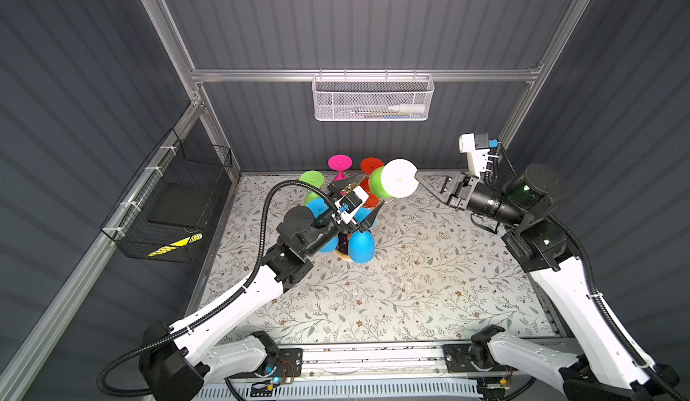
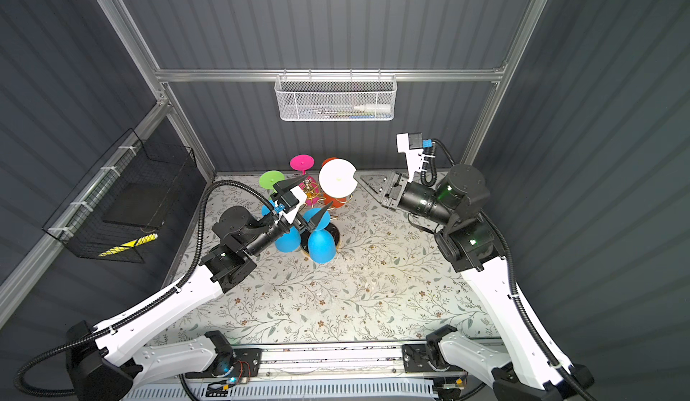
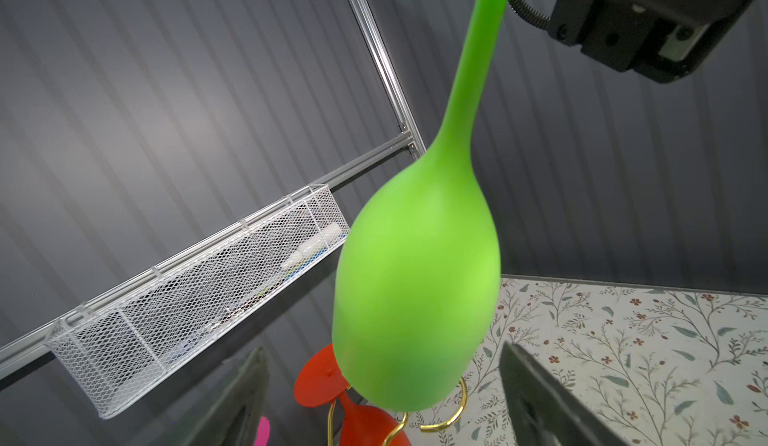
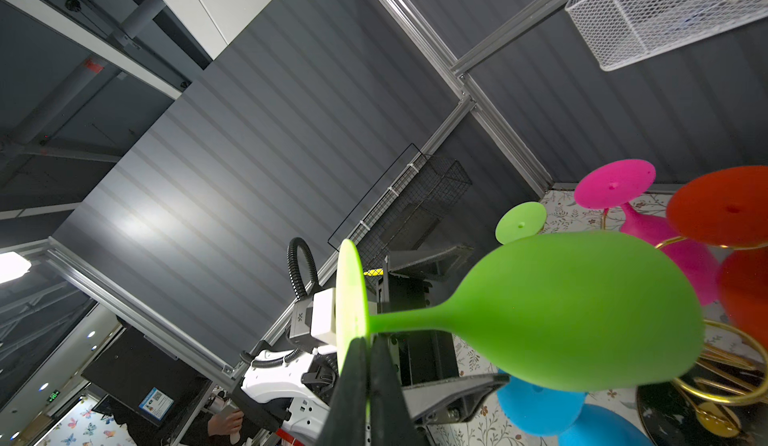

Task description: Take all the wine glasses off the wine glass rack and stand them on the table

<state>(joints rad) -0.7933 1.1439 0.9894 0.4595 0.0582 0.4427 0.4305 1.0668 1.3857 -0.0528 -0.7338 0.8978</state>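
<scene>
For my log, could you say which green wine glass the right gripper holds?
The green glass pinched by its foot; the other green glass hangs beside the pink glass.

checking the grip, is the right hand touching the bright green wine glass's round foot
Touching: the right wrist view shows the right hand shut on the round foot of the bright green wine glass.

No lettering is legible anywhere; only a QR code (image 4: 154,399) shows on a card against a dark panel (image 4: 120,365).

Blue glasses (image 2: 321,246) and the left arm (image 2: 239,231) hide most of the wine glass rack (image 2: 308,189), seemingly its base too.
</scene>
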